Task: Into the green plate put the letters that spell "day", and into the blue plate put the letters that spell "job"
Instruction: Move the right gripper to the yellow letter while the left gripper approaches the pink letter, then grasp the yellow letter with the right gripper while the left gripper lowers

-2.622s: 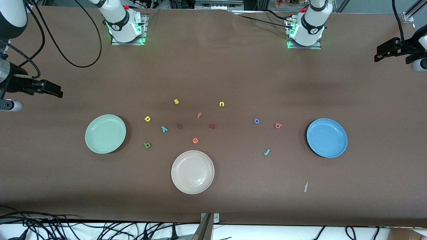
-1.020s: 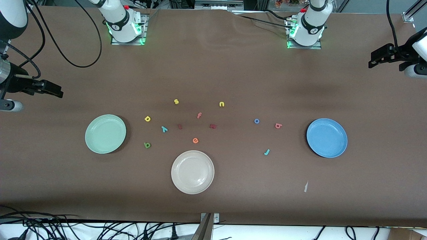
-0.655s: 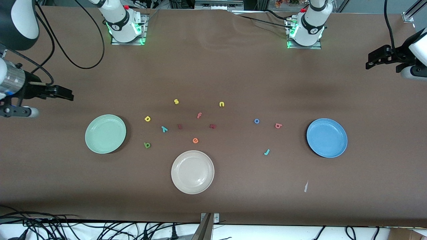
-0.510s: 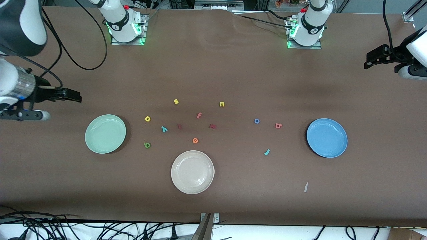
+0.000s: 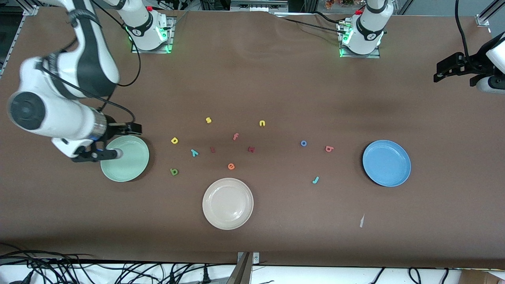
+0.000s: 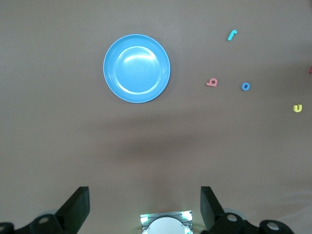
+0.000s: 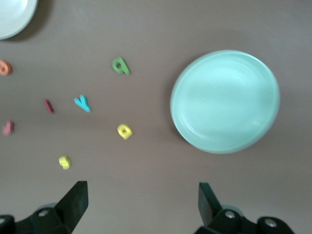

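1. Right gripper point(image 5: 132, 128): fingers wide apart, empty, up over the green plate's point(image 5: 130, 167) rim nearest the bases.
2. Yellow d point(image 5: 174, 140), teal y point(image 5: 194, 152) and green a point(image 5: 174, 171) lie on the table near that gripper, toward the left arm's end.
3. Left gripper point(image 5: 442, 71): wide, empty, waiting high over the table's end; blue plate point(image 5: 386, 163), b point(image 5: 329, 148), o point(image 5: 303, 143) and j point(image 5: 315, 180) lie well apart from it.

The right gripper point(image 5: 132, 128) hung over the green plate's point(image 5: 130, 165) rim, near the yellow d point(image 5: 174, 140). The left gripper point(image 5: 444, 71) waited over the table's point(image 5: 276, 86) end, jaws apart.
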{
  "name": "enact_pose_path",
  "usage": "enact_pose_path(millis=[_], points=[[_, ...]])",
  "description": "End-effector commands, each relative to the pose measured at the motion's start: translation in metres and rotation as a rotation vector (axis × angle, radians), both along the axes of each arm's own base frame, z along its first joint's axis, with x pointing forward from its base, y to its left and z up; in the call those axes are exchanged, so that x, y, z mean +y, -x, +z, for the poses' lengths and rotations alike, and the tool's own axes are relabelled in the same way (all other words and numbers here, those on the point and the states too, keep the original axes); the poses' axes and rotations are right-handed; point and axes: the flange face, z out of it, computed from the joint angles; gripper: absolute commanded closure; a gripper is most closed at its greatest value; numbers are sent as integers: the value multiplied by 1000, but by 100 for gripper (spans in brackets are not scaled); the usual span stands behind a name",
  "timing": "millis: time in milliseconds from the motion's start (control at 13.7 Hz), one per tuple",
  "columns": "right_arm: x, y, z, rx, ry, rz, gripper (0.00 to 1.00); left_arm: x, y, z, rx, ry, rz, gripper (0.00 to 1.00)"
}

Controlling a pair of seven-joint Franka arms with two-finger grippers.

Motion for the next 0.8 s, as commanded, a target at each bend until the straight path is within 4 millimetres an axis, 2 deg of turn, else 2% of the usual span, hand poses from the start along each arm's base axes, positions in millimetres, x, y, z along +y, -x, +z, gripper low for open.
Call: enact_pose_path(millis=[0, 146, 291, 437, 728], points=[[26, 17, -51, -30, -14, -38, 0, 5, 13, -1, -37, 36, 6, 0], [38, 15, -92, -22, -5, -32, 0, 4, 9, -9, -36, 38, 1, 0], [49, 17, -120, -29, -8, -22, 0, -4, -1, -34, -33, 74, -2, 0], [56, 30, -149, -67, -14, -54, 0, -12, -10, -62, -32, 88, -8, 0], [53, 55, -186, -119, -23, -58, 0, -56, -38, -114, -3, 79, -74, 0]])
